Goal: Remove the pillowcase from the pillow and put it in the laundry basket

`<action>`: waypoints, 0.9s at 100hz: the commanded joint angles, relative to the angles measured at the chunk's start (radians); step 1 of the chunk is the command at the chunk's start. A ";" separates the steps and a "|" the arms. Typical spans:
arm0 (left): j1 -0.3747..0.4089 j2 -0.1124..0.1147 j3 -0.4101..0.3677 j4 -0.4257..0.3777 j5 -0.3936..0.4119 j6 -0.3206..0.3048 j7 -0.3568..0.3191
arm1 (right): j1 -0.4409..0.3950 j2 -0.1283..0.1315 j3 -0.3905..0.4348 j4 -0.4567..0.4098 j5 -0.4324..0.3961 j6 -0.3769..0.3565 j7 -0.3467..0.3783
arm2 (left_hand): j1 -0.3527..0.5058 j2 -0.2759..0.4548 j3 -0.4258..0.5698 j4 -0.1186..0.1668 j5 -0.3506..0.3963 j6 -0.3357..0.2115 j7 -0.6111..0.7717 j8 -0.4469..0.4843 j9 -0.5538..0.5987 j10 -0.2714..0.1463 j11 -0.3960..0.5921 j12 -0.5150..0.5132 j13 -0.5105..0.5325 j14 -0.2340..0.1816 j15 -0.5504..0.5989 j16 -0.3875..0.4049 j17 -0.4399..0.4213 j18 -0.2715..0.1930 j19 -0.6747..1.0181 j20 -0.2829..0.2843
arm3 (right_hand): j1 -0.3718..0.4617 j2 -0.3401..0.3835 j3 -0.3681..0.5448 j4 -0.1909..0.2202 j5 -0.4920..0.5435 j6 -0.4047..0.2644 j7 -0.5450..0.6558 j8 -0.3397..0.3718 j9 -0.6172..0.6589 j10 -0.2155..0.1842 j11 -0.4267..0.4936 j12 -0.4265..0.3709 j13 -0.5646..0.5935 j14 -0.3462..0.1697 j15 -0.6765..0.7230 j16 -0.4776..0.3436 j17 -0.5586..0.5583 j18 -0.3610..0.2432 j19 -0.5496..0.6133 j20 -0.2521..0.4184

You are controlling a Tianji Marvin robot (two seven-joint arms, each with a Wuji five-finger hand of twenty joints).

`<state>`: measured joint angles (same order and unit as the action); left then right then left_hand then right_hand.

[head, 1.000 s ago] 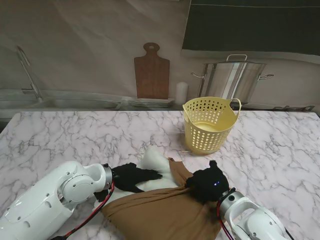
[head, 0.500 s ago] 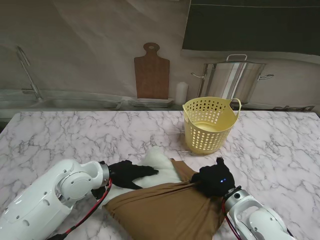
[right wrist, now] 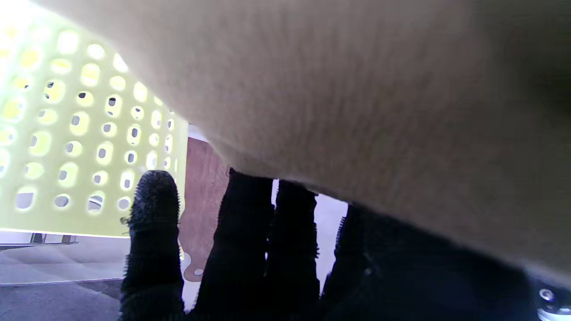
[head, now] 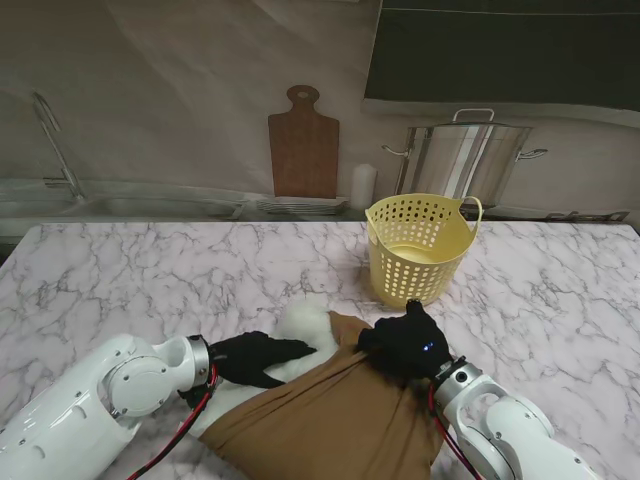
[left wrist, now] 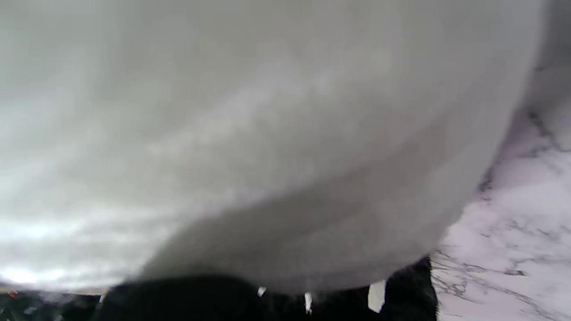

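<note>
My right hand [head: 408,348] is clamped on the open edge of the brown pillowcase [head: 325,425] in the lower middle of the stand frame; my left hand [head: 252,357] lies on the white pillow [head: 306,325] that pokes out just left of centre, fingers pressed flat against it, though whether they actually pinch it I cannot tell; the task looks early to me, since only one pillow corner is bare and most of the pillow is inside the case; stripping it off and carrying it to the yellow laundry basket [head: 420,247], right of centre and apart from the bundle, is all left to do; the left wrist view gives only blurred white pillow [left wrist: 250,133] and a strip of marble table [left wrist: 513,249]; the right wrist view shows cloth draped over my dark fingers [right wrist: 154,209] with the basket wall [right wrist: 80,147] beyond them
</note>
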<state>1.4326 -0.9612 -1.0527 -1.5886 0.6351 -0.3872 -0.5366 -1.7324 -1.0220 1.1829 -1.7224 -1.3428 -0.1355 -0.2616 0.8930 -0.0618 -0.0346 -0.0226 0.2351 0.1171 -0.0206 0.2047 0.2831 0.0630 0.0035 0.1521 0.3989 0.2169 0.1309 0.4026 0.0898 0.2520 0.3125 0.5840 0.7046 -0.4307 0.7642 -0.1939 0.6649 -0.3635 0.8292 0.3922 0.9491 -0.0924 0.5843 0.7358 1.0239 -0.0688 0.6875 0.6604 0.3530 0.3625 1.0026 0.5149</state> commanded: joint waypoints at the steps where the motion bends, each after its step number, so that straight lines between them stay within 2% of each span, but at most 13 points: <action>1: 0.015 0.002 0.009 0.012 0.014 -0.001 -0.038 | 0.004 -0.003 0.002 0.005 -0.002 -0.003 0.003 | 0.049 -0.065 0.011 0.009 0.049 -0.040 0.046 0.029 0.047 -0.009 0.050 0.022 0.054 -0.004 0.057 0.024 -0.002 0.011 0.302 0.013 | -0.027 0.045 -0.027 0.050 -0.071 0.065 0.012 -0.045 -0.056 0.020 0.007 -0.039 -0.024 0.000 -0.049 -0.034 -0.006 -0.011 0.017 -0.009; 10: 0.012 0.005 0.006 0.000 0.063 0.004 -0.052 | -0.005 -0.008 0.012 -0.008 0.022 -0.012 -0.006 | 0.047 -0.060 0.011 0.009 0.047 -0.037 0.044 0.029 0.047 -0.007 0.050 0.021 0.054 -0.005 0.056 0.024 -0.002 0.010 0.303 0.012 | -0.130 0.103 -0.107 0.073 -0.120 0.130 -0.097 -0.030 -0.164 0.048 -0.002 -0.167 -0.104 0.024 -0.155 -0.085 -0.032 -0.014 0.010 -0.018; 18: 0.004 0.008 0.012 -0.001 0.081 0.012 -0.067 | -0.031 -0.017 0.030 -0.042 0.054 -0.017 -0.010 | 0.044 -0.056 0.011 0.008 0.048 -0.036 0.044 0.030 0.047 -0.005 0.050 0.021 0.053 -0.004 0.055 0.024 -0.002 0.011 0.304 0.012 | -0.215 0.187 -0.210 0.147 -0.116 0.200 -0.306 0.116 -0.268 0.088 -0.029 -0.220 -0.207 0.069 -0.252 -0.146 -0.077 -0.012 -0.011 -0.022; 23: -0.006 0.008 0.021 0.004 0.078 0.019 -0.072 | -0.049 -0.021 0.037 -0.068 0.069 -0.024 -0.019 | 0.041 -0.046 0.011 0.008 0.046 -0.035 0.043 0.031 0.045 -0.004 0.049 0.021 0.054 -0.004 0.055 0.023 -0.002 0.012 0.305 0.012 | -0.228 0.198 -0.243 0.149 -0.120 0.211 -0.331 0.125 -0.298 0.103 -0.047 -0.233 -0.239 0.086 -0.293 -0.170 -0.095 -0.010 -0.022 -0.024; 36: -0.055 0.005 0.074 0.027 0.038 0.061 -0.073 | -0.082 -0.026 0.034 -0.134 0.092 -0.046 -0.007 | 0.041 -0.031 0.010 0.007 0.039 -0.035 0.040 0.032 0.039 -0.001 0.045 0.019 0.050 -0.003 0.053 0.023 -0.004 0.011 0.303 0.010 | -0.268 0.221 -0.335 0.154 -0.177 0.269 -0.435 0.091 -0.346 0.145 -0.125 -0.300 -0.303 0.133 -0.396 -0.239 -0.143 0.012 -0.074 -0.041; 42: -0.091 0.002 0.109 0.039 0.028 0.080 -0.069 | -0.089 -0.025 0.020 -0.154 0.097 -0.049 0.016 | 0.045 -0.029 0.010 0.007 0.038 -0.034 0.040 0.032 0.039 0.002 0.044 0.019 0.051 -0.003 0.053 0.023 -0.003 0.011 0.305 0.010 | -0.303 0.224 -0.362 0.153 -0.273 0.294 -0.537 0.043 -0.350 0.153 -0.166 -0.338 -0.315 0.148 -0.428 -0.259 -0.165 0.024 -0.109 -0.053; 56: -0.180 -0.005 0.196 0.071 -0.020 0.140 -0.071 | -0.094 -0.016 -0.017 -0.172 0.080 -0.047 0.088 | 0.049 -0.025 0.009 0.007 0.033 -0.032 0.037 0.033 0.037 0.002 0.043 0.020 0.049 -0.003 0.053 0.024 -0.004 0.010 0.306 0.011 | -0.417 0.168 -0.320 0.139 -0.392 0.234 -0.670 -0.017 -0.447 0.162 -0.179 -0.337 -0.377 0.153 -0.470 -0.268 -0.219 0.036 -0.180 -0.065; 65: -0.222 -0.008 0.236 0.088 -0.035 0.169 -0.073 | -0.097 -0.005 -0.021 -0.175 0.051 -0.063 0.168 | 0.048 -0.027 0.007 0.007 0.033 -0.031 0.037 0.034 0.037 0.001 0.043 0.020 0.050 -0.002 0.054 0.024 -0.003 0.008 0.306 0.012 | -0.442 0.095 -0.256 0.123 -0.259 0.119 -0.520 0.068 -0.570 0.202 -0.204 -0.334 -0.458 0.165 -0.507 -0.286 -0.250 0.039 -0.229 -0.075; 73: -0.250 -0.010 0.262 0.103 -0.054 0.194 -0.079 | -0.100 0.002 -0.017 -0.169 0.045 -0.084 0.223 | 0.051 -0.028 0.008 0.007 0.032 -0.032 0.037 0.034 0.036 0.002 0.043 0.020 0.047 -0.002 0.053 0.024 -0.004 0.008 0.306 0.012 | -0.317 0.027 -0.252 0.125 -0.002 0.038 -0.303 0.175 -0.552 0.207 -0.217 -0.363 -0.481 0.172 -0.524 -0.309 -0.247 0.037 -0.246 -0.086; 76: -0.258 -0.011 0.271 0.109 -0.057 0.199 -0.081 | -0.103 0.003 -0.012 -0.166 0.043 -0.087 0.235 | 0.050 -0.028 0.008 0.007 0.033 -0.032 0.037 0.035 0.037 0.001 0.043 0.020 0.049 -0.004 0.054 0.024 -0.004 0.008 0.306 0.012 | -0.216 -0.002 -0.331 0.099 0.048 -0.003 -0.171 0.144 -0.520 0.199 -0.210 -0.382 -0.475 0.172 -0.523 -0.321 -0.243 0.037 -0.249 -0.102; 81: -0.267 -0.010 0.280 0.117 -0.059 0.207 -0.085 | -0.110 0.004 0.002 -0.158 0.048 -0.100 0.242 | 0.051 -0.029 0.008 0.007 0.032 -0.031 0.037 0.035 0.035 0.001 0.042 0.020 0.048 -0.003 0.053 0.024 -0.005 0.008 0.306 0.012 | -0.112 -0.038 -0.395 0.104 0.138 -0.079 0.067 0.100 -0.425 0.167 -0.183 -0.380 -0.449 0.166 -0.515 -0.327 -0.231 0.038 -0.244 -0.120; 86: -0.272 -0.009 0.286 0.123 -0.059 0.209 -0.090 | -0.122 0.003 0.019 -0.149 0.064 -0.109 0.238 | 0.051 -0.030 0.008 0.007 0.032 -0.031 0.037 0.035 0.036 0.001 0.043 0.020 0.048 -0.004 0.054 0.025 -0.004 0.009 0.306 0.012 | -0.101 -0.042 -0.391 0.107 0.222 -0.092 0.123 0.124 -0.354 0.139 -0.152 -0.365 -0.419 0.162 -0.503 -0.323 -0.221 0.040 -0.241 -0.122; 90: -0.274 -0.008 0.288 0.127 -0.059 0.209 -0.093 | -0.134 0.001 0.036 -0.144 0.078 -0.118 0.228 | 0.052 -0.032 0.008 0.007 0.032 -0.032 0.037 0.035 0.035 0.002 0.042 0.020 0.049 -0.004 0.054 0.025 -0.004 0.009 0.306 0.012 | -0.152 -0.064 -0.287 0.086 0.325 -0.068 0.146 0.176 -0.289 0.112 -0.122 -0.304 -0.379 0.150 -0.480 -0.306 -0.208 0.040 -0.225 -0.131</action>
<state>1.1515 -0.9702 -0.7736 -1.4982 0.5667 -0.1880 -0.6008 -1.8355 -1.0284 1.1967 -1.9004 -1.2777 -0.2502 -0.0224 0.8803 -0.0790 -0.0734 -0.0288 0.2408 0.0727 0.0046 0.2311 0.2984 0.0192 0.0475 0.1810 0.4180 0.2015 0.1913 0.4289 0.0901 0.2516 0.3156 0.5857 0.5218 -0.3965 0.3861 -0.0738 0.7526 -0.3233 0.7328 0.4751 0.5814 0.0616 0.4125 0.3785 0.5907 0.0859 0.1942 0.3521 0.1355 0.3659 0.7753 0.4043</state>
